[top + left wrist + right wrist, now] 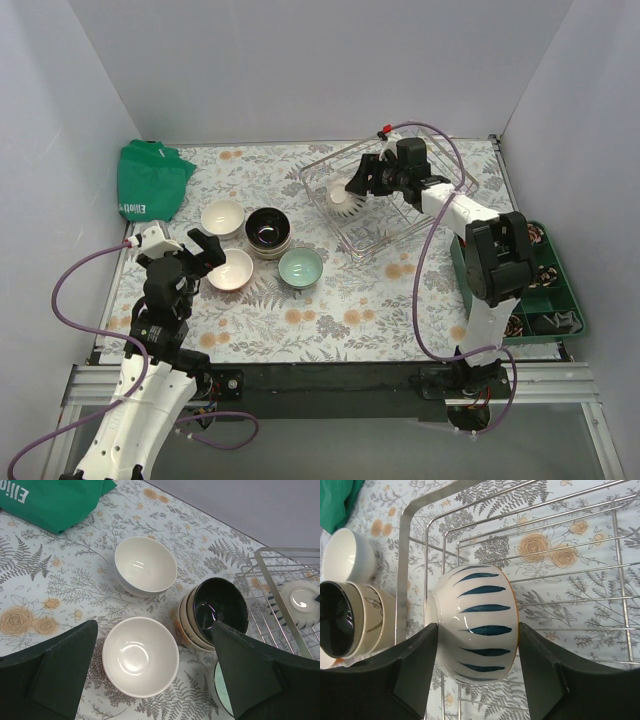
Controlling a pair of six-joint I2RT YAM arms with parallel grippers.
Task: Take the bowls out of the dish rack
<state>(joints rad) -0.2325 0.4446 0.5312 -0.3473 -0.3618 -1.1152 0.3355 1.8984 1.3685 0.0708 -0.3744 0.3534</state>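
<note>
I counted the job as nearly done. Four lots were out on the tabletop (340,325): a cream bowl (140,656) directly under my left hand (205,252), a white bowl (145,566) just beyond it, a nested stack (212,612) with the black-glazed one on top to that hand's right, and a mint bowl (300,266) near the stack. The left hand's fingers stood wide apart and held nothing.

The only piece I could find left in the rack (400,215) was the striped bowl (480,605). My right hand (476,628) had a finger against each side of it. I could not tell whether that was a firm clamp or only a bracket.

As for room, the rack's raised rim (402,570) ran just to the left of the right hand, and the stack sat close outside it. I judged the bowl would have to rise over that rim before going sideways. The widest bare patch lay nearer than the mint bowl, toward the arm bases. The green bag (150,180) lay beyond the left hand, and the compartment tray (560,300) sat behind the right hand, by that arm's elbow.
</note>
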